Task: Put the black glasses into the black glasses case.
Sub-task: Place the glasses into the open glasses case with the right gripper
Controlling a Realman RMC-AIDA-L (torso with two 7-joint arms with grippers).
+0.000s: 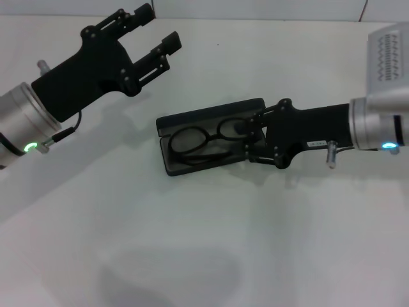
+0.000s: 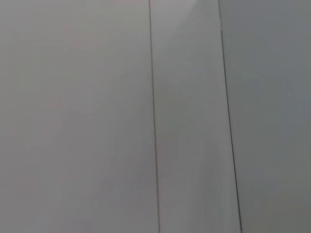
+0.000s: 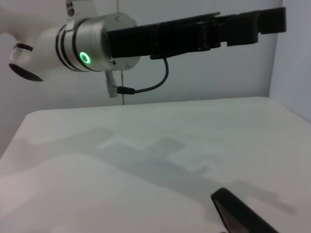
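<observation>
A plain white table (image 1: pixel 211 243) carries the open black glasses case (image 1: pixel 192 131) directly.

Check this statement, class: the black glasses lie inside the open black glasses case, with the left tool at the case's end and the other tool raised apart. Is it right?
One thing is wrong: the head view shows the right tool at the end of the open black glasses case, where the black glasses lie. The left tool is the one raised apart.
</observation>
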